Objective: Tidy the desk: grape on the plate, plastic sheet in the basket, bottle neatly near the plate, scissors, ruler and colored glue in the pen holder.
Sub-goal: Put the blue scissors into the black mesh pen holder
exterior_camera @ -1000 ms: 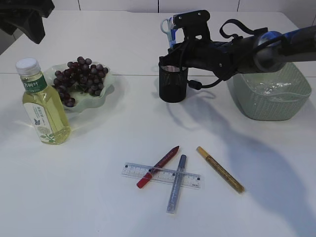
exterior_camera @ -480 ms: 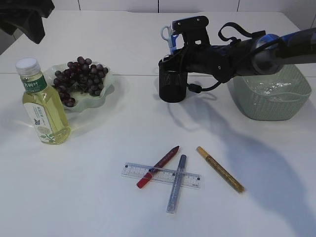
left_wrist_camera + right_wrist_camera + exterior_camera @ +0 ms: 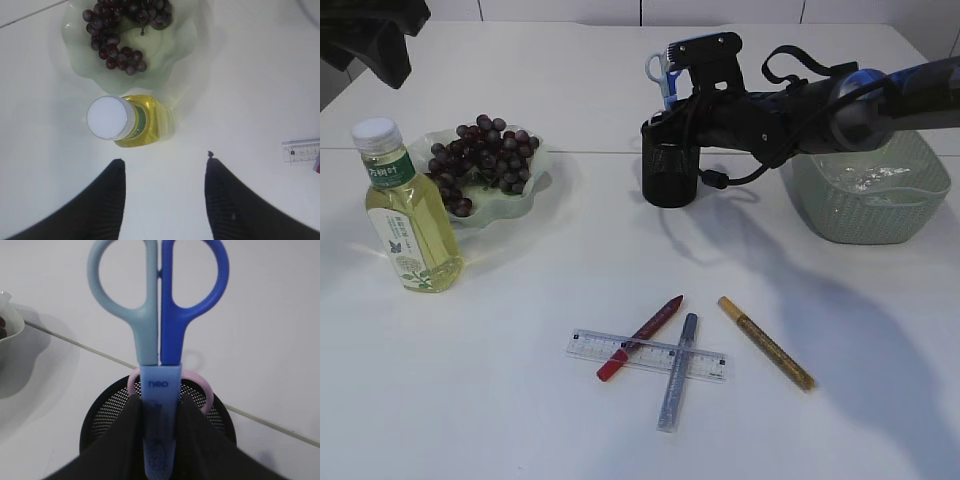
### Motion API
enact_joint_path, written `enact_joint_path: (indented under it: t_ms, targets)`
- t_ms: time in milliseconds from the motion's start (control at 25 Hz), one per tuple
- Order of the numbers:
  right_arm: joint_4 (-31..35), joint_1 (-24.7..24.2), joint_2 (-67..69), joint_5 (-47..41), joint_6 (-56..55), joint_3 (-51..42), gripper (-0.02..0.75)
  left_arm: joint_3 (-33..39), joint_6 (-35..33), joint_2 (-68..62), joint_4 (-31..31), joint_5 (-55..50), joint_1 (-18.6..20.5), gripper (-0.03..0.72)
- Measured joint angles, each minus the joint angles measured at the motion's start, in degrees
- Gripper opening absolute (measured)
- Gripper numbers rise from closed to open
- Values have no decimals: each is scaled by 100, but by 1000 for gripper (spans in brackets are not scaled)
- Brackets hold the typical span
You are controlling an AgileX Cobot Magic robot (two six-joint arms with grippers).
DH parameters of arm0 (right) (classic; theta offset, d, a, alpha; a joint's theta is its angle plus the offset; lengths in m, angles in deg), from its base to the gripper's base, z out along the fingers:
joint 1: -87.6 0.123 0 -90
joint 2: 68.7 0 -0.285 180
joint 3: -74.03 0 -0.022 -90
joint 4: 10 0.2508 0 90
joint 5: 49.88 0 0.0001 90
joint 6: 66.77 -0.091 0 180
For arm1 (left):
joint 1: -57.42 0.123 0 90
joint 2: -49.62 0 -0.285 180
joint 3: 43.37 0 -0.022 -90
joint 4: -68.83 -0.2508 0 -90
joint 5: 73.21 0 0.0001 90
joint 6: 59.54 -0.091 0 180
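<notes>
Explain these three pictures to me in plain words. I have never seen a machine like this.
This is a robot with two arms, each ending in jaws. One camera looks at the table from the front; two more sit on the wrists.

On the table: grapes on a green plate, a bottle beside it, a black mesh pen holder, a green basket, and a clear ruler with three coloured glue pens lying on or near it.

The right gripper is shut on blue scissors, blades down over the holder. The left gripper hangs open above the bottle, holding nothing.
</notes>
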State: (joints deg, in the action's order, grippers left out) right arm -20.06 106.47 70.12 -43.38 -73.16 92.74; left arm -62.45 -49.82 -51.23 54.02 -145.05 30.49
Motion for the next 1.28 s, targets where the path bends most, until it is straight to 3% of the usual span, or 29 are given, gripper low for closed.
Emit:
enact_joint_path:
  t_ms: [1280]
  targets:
    - [-13,0,0,-36,0,0,190,0,0,0,0,0,0,371]
